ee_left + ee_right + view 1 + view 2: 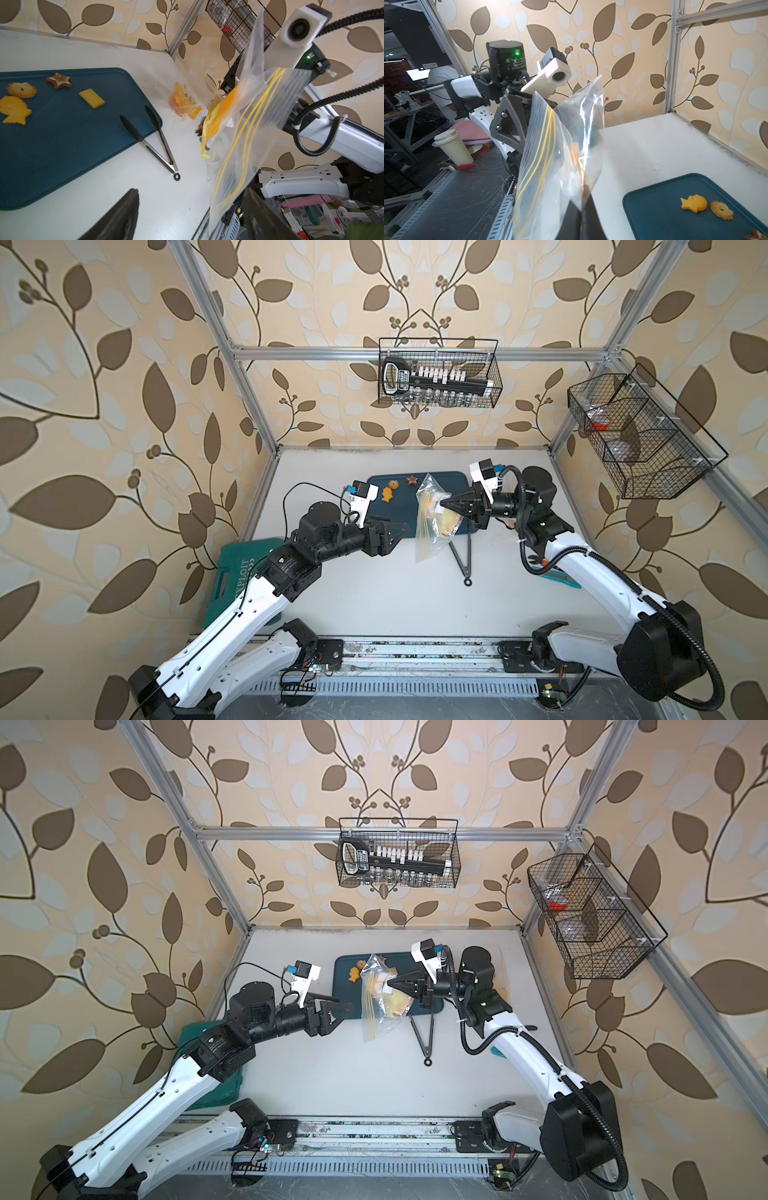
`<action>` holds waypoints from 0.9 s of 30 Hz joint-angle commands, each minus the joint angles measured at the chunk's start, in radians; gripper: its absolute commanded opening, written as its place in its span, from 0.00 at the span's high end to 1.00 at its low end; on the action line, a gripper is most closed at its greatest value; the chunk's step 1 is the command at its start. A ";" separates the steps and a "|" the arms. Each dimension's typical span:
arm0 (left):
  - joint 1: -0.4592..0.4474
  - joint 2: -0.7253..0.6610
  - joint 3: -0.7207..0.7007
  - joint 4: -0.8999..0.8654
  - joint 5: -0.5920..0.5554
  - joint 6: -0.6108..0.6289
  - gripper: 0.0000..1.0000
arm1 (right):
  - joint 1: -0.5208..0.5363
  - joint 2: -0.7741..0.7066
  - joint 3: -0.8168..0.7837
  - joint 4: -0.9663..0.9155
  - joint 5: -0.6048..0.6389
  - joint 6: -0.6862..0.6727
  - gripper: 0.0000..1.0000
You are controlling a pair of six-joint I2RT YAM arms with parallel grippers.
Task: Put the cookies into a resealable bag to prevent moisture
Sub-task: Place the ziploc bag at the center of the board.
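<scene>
Above the tray point(399, 512), the right gripper point(443, 504) clamps the bag point(430, 543); the left gripper point(400, 537) stands open, empty. Step, apparently: bag opening. Next: the left gripper should pinch one lip squarely.

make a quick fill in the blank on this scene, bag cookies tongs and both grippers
1. The raised bag hangs from the ____ gripper.
2. The left gripper holds nothing; its jaws are ____.
3. In the left wrist view, ____ cookies lie on the tray.
4. The tongs rest with their tips on the ____ and their ring end on the table.

Missing words: right; open; four; tray
</scene>
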 commanded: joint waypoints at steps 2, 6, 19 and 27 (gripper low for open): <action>-0.001 0.005 0.039 0.087 0.106 0.031 0.24 | 0.000 0.007 0.041 0.021 -0.042 0.026 1.00; -0.009 0.000 0.036 0.087 0.102 0.037 0.27 | 0.000 0.016 0.043 0.030 -0.035 0.054 1.00; -0.057 0.023 0.046 0.092 0.097 0.051 0.28 | 0.000 0.026 0.044 0.032 0.004 0.095 1.00; -0.063 0.031 0.026 0.102 0.061 0.044 0.43 | 0.000 0.018 0.039 0.034 -0.001 0.103 1.00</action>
